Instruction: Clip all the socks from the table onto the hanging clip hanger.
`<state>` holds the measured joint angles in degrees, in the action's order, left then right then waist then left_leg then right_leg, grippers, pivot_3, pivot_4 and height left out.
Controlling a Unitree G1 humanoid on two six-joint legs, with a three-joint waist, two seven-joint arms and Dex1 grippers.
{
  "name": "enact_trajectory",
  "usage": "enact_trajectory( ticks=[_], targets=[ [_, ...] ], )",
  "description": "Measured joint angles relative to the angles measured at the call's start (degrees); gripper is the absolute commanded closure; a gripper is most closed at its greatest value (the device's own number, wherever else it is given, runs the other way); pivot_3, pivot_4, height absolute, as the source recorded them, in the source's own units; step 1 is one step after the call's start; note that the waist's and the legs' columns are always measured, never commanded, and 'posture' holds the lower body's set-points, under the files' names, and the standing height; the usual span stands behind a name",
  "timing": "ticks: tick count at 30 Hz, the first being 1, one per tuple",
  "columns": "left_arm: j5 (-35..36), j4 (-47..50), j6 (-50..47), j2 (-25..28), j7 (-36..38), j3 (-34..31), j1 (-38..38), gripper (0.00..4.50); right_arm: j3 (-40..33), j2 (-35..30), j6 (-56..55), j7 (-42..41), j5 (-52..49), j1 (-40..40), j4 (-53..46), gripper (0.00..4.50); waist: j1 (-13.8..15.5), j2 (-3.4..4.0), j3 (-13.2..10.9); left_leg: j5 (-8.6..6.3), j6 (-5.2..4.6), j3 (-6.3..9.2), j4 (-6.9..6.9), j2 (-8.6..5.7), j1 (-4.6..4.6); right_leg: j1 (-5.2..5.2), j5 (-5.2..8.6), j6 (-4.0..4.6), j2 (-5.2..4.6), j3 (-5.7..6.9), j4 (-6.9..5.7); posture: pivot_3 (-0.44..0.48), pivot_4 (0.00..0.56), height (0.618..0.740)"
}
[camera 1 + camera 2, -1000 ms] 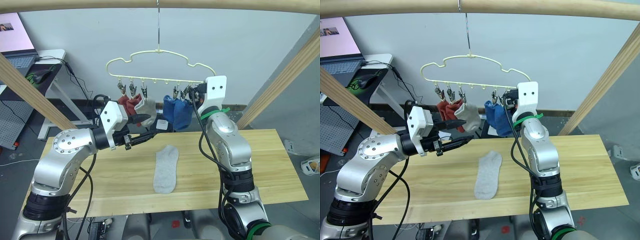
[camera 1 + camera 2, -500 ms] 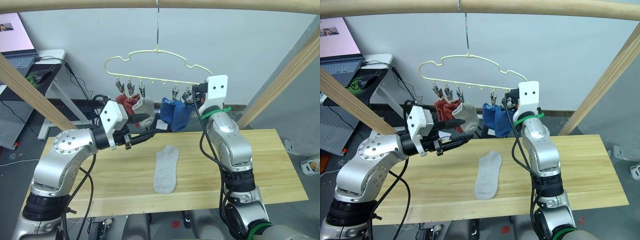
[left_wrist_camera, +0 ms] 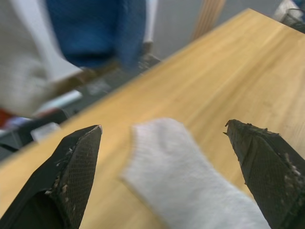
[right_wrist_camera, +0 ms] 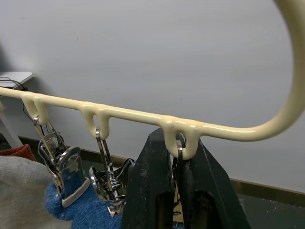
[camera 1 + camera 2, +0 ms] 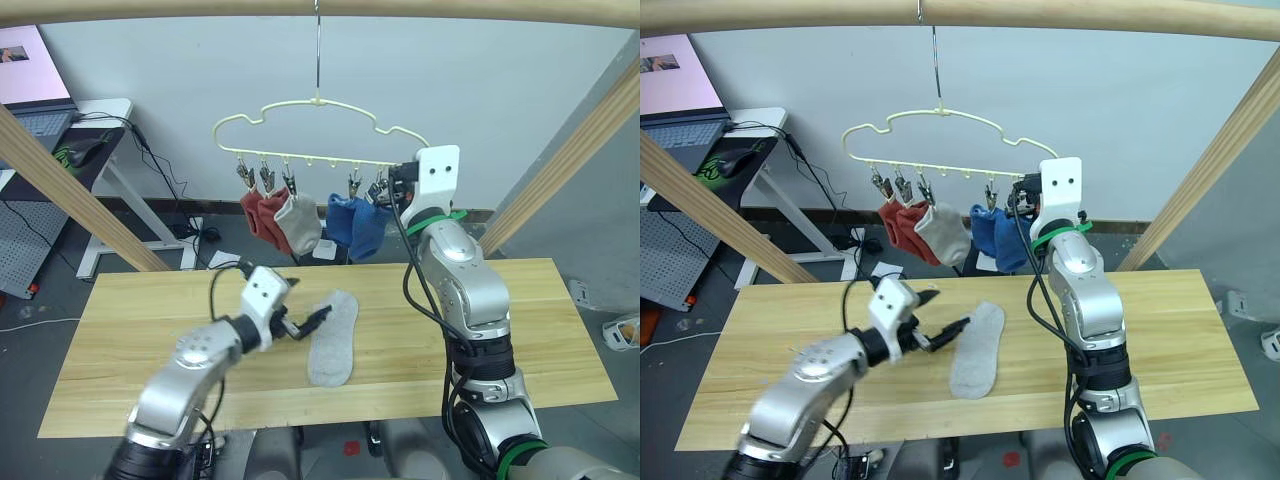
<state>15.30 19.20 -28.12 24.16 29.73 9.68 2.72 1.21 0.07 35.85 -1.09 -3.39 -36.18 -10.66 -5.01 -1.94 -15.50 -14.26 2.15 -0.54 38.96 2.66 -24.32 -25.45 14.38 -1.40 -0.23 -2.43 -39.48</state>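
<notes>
One long light-wood table (image 5: pixel 540 330) under a round wooden pole (image 5: pixel 300 8). Hanging from the pole, a pale yellow clip hanger (image 5: pixel 320 125), five socks already clipped: two rust red (image 5: pixel 260 212), one light grey (image 5: pixel 300 222), two blue (image 5: pixel 358 222). Flat on the table, just ahead of the left gripper (image 5: pixel 940 335), the last grey sock (image 5: pixel 333 338). Left fingers (image 3: pixel 76 157) spread wide, empty, either side of the sock's cuff. Right gripper (image 4: pixel 176 191) pinched shut on the end clip (image 4: pixel 179 151) at the hanger's right end. Probably best now: lower over the cuff, pinch one edge only, lift without dragging, steady the hanger.
</notes>
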Motion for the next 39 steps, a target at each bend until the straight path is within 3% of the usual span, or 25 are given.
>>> enact_trajectory(
  ticks=[5, 13, 32, 39],
  targets=[
    [-6.50, -9.22, 0.06, -6.45, -6.15, 4.79, 2.06, 0.03, -0.01, -0.22, 0.69, -0.02, 0.00, -0.10, -0.51, 4.50, -0.17, 0.02, -0.01, 0.00, -0.02, -0.05, -0.02, -0.05, 0.18, 0.11, 0.00, 0.00, 0.07, -0.03, -0.01, -0.151, 0.266, 0.738],
    [-12.60, -18.50, 0.62, -9.53, -8.38, 8.05, 5.63, 0.03, 0.10, -0.01, 1.03, -0.05, -0.02, -0.13, -0.59, 4.50, -0.16, 0.02, -0.01, 0.00, -0.02, -0.08, -0.05, -0.03, 0.22, 0.14, 0.00, 0.00, 0.08, -0.07, 0.03, -0.155, 0.265, 0.738],
    [-16.42, -22.73, 3.98, -11.06, -6.52, 8.91, 6.39, 4.39, 0.16, 1.00, 1.79, 0.02, -0.02, -0.12, -0.97, 4.50, -0.21, 0.02, -0.01, 0.00, -0.03, -0.09, -0.15, 0.01, 0.29, 0.22, 0.01, -0.02, 0.08, -0.07, 0.19, -0.167, 0.272, 0.738],
    [-14.95, -21.94, 7.52, -11.84, -6.53, 6.64, 3.50, 4.48, 0.15, 1.07, 2.07, 0.03, -0.02, -0.11, -1.45, 4.50, -0.29, 0.02, -0.02, -0.01, -0.03, -0.10, -0.23, 0.05, 0.22, 0.21, 0.01, -0.02, 0.07, -0.07, 0.41, -0.165, 0.273, 0.738]
  ],
)
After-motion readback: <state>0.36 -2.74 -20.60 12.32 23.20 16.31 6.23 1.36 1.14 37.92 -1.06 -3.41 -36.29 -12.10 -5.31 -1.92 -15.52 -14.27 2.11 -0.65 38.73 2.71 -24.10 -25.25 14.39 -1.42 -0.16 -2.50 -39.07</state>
